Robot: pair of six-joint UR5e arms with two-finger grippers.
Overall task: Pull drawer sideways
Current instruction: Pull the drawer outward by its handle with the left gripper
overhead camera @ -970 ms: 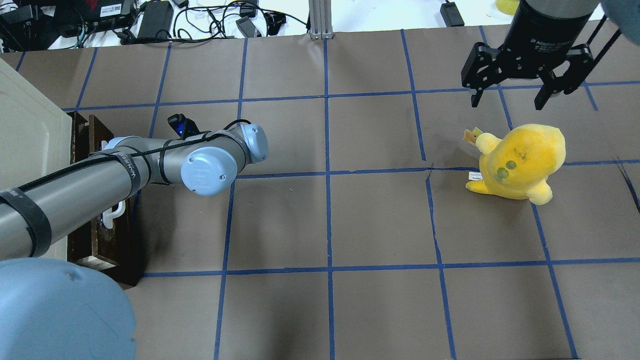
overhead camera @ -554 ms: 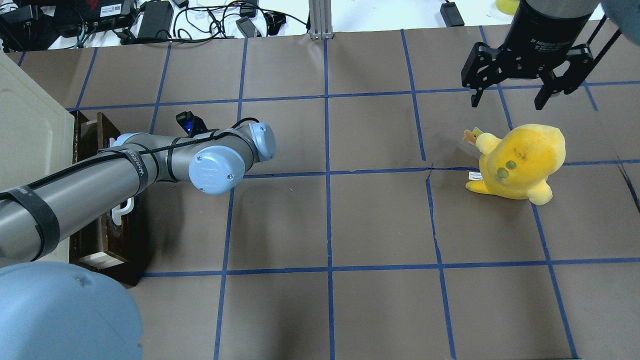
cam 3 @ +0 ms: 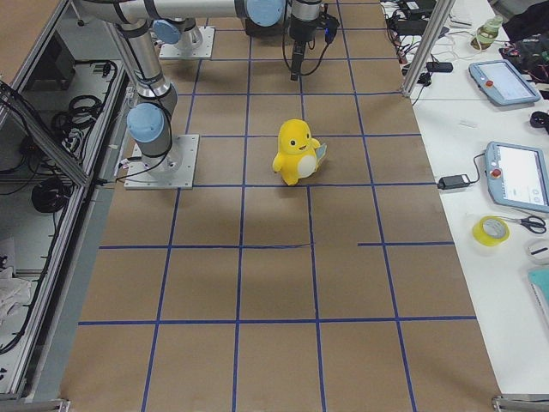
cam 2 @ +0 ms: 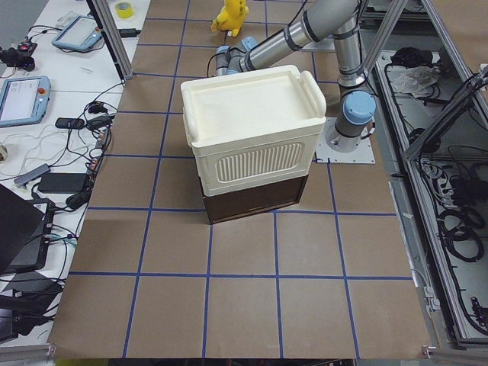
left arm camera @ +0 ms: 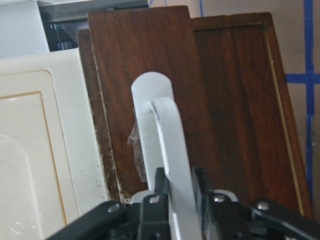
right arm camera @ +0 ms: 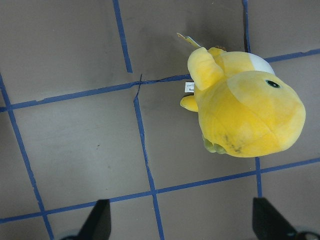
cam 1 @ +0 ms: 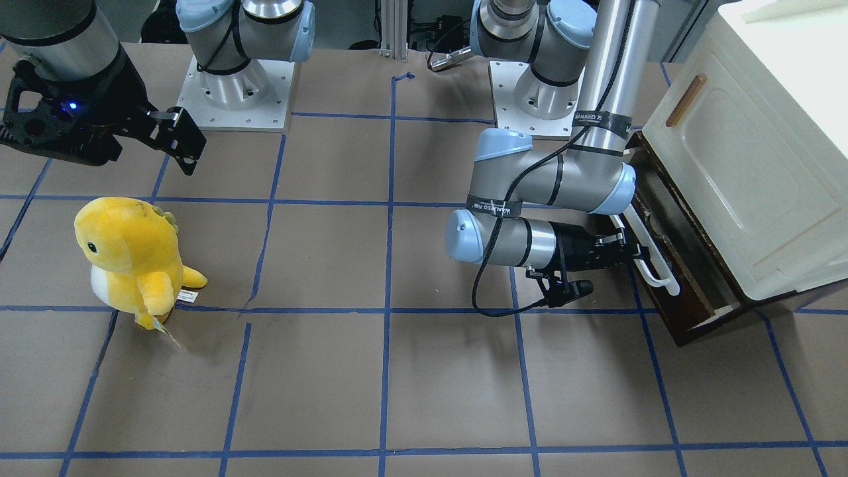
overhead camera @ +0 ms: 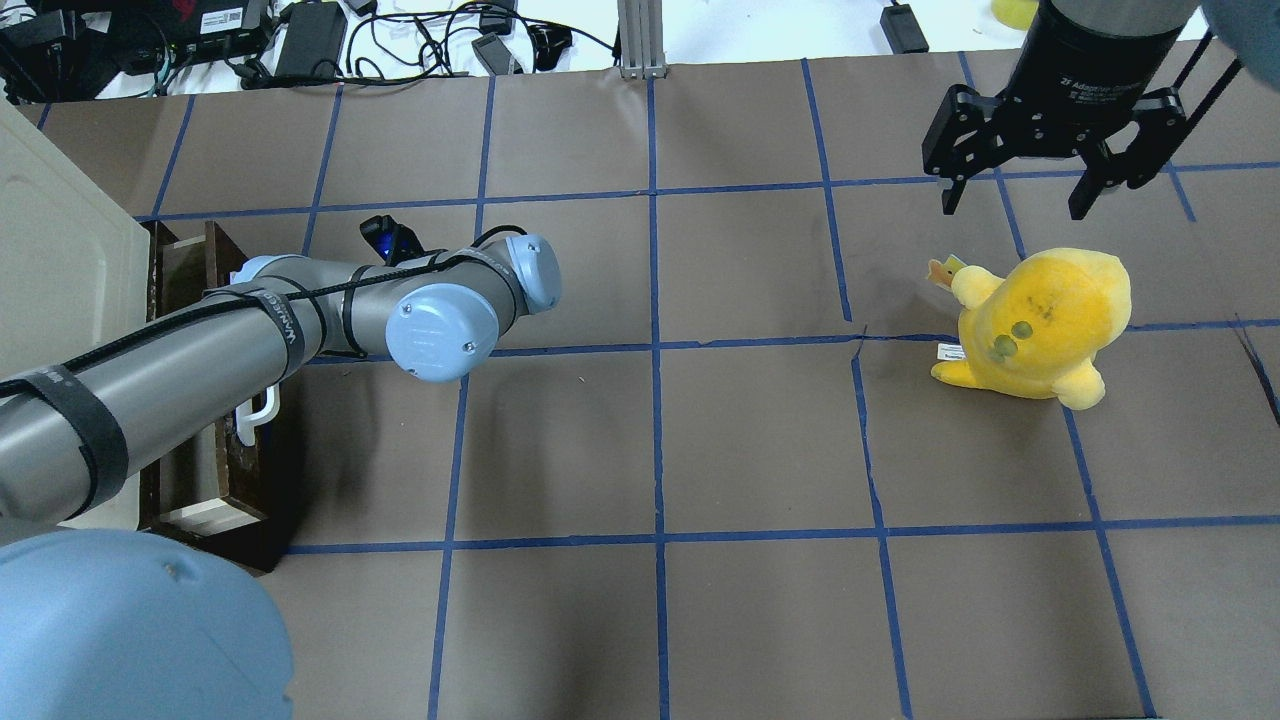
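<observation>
The drawer (cam 1: 664, 286) has a dark brown worn front and a long white bar handle (cam 1: 652, 260). It sits partly pulled out from under the cream cabinet (cam 1: 748, 165). My left gripper (cam 1: 626, 254) is shut on the handle; in the left wrist view the handle (left arm camera: 167, 150) runs between the two fingers of the gripper (left arm camera: 177, 182), in front of the drawer front (left arm camera: 230, 100). In the overhead view the drawer front (overhead camera: 222, 255) shows and the left arm hides the gripper. My right gripper (overhead camera: 1015, 200) is open and empty, hanging above the table far from the drawer.
A yellow plush toy (overhead camera: 1040, 325) stands on the brown papered table below the right gripper; it also shows in the right wrist view (right arm camera: 245, 115). The cabinet (overhead camera: 60, 270) stands on the table's left part. Cables and chargers (overhead camera: 320, 40) lie beyond the far edge.
My left arm has moved rightward in the overhead view, away from the cabinet. The drawer front and its handle came with it, so the drawer stands further out. The right arm has not moved.
</observation>
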